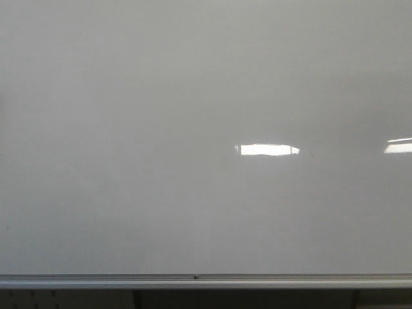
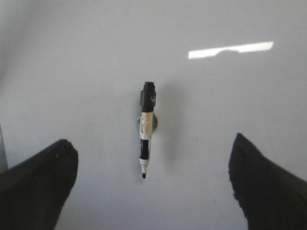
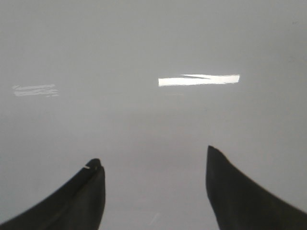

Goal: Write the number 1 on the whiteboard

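Observation:
The whiteboard (image 1: pixel 193 96) fills the front view, glossy white-grey, with its silver frame rail (image 1: pixel 129 279) along the lower edge. No number 1 stroke shows on it in any view. Neither gripper shows in the front view. In the left wrist view a black-and-white marker (image 2: pixel 145 146) hangs on the board (image 2: pixel 72 72), its bare black tip (image 2: pixel 143 176) pointing toward my fingers. My left gripper (image 2: pixel 151 140) is open wide and empty, its fingers on either side of the marker and apart from it. My right gripper (image 3: pixel 152 155) is open and empty in front of bare board (image 3: pixel 144 38).
Bright white light reflections lie on the board (image 1: pixel 267 149), at the right edge (image 1: pixel 399 146), and in both wrist views (image 2: pixel 230 49) (image 3: pixel 199 80). A dark gap runs below the frame rail (image 1: pixel 244 299).

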`<state>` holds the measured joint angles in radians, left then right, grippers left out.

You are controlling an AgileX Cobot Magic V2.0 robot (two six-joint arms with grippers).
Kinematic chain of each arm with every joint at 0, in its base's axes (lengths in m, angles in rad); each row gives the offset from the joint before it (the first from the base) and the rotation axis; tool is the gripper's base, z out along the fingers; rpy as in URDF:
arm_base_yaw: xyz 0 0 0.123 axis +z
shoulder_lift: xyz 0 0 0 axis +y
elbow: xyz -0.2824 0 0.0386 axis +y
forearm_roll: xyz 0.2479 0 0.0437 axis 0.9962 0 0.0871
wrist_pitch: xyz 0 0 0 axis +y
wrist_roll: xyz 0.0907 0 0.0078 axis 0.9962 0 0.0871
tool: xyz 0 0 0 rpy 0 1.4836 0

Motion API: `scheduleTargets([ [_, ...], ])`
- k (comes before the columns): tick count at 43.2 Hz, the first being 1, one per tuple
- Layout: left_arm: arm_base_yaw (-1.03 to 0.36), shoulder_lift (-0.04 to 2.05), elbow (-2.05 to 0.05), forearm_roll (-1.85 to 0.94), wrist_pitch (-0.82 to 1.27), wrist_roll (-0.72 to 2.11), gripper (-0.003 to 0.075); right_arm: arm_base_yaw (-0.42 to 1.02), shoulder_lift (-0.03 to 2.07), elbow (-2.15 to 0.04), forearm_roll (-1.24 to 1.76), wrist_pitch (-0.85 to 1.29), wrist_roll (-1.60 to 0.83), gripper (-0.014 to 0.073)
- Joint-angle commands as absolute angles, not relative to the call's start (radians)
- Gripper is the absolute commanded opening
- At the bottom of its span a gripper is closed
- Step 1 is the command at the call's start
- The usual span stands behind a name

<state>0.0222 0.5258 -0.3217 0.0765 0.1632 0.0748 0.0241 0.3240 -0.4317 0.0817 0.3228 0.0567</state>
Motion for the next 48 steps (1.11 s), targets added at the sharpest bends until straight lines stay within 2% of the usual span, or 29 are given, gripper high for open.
scheduleTargets([
  [1, 0.014, 0.656, -0.373, 0.088, -0.006, 0.068, 0.0597, 0.019, 0.340, -0.468, 0.074, 0.245, 0.055, 0.0487],
  [11, 0.073, 0.974, -0.431, 0.133, -0.182, 0.068, 0.0566, 0.019, 0.340, -0.465, 0.074, 0.246, 0.055, 0.0487],
  [18, 0.120, 1.136, -0.438, 0.136, -0.295, 0.074, 0.0566, 0.019, 0.340, -0.465, 0.074, 0.249, 0.055, 0.0487],
  [32, 0.125, 1.419, -0.440, 0.250, -0.567, 0.078, 0.0566, 0.019, 0.340, -0.465, 0.074, 0.249, 0.055, 0.0487],
  [48, 0.125, 1.599, -0.527, 0.202, -0.596, 0.162, 0.0566, 0.019, 0.340, -0.465, 0.074, 0.252, 0.055, 0.0487],
])
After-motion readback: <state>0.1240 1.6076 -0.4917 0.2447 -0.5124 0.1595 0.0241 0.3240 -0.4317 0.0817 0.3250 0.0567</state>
